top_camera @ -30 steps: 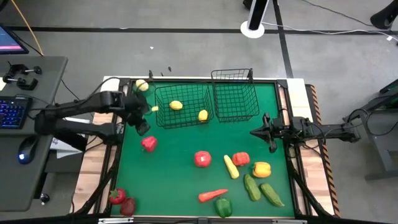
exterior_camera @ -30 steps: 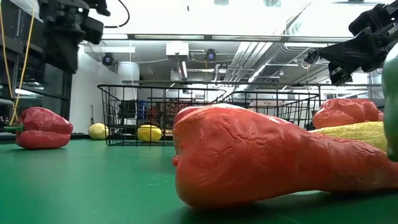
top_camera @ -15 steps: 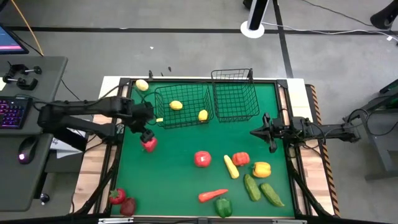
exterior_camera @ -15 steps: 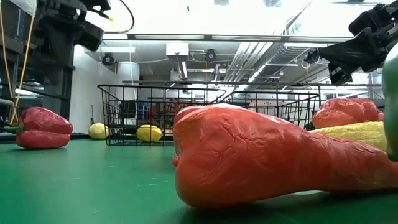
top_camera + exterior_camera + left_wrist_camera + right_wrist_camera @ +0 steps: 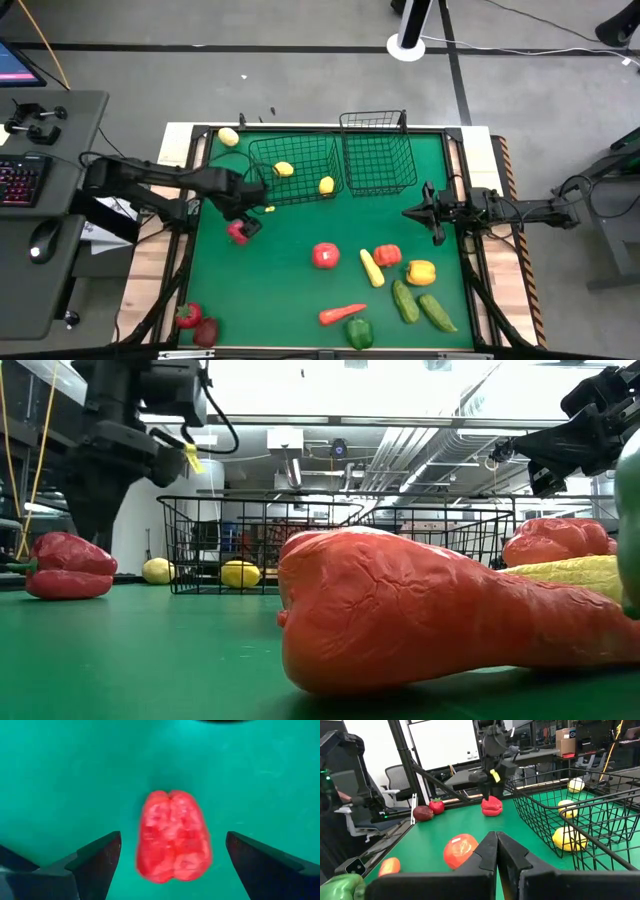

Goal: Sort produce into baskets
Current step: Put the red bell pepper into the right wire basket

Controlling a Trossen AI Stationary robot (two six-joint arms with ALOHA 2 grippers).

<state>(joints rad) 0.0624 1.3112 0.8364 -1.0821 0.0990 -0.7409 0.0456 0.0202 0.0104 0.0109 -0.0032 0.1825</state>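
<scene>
Red pepper [image 5: 173, 836] on green mat [image 5: 300, 290], between wide-open fingers of left gripper [image 5: 243, 222], untouched. Right gripper [image 5: 421, 212] shut, empty, at table's 3 o'clock.

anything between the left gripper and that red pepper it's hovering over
Nothing visible. The left gripper hangs directly above the red pepper with its fingers spread wide to either side of it, and only bare green mat shows around the pepper. The nearest basket stands off to one side.
</scene>
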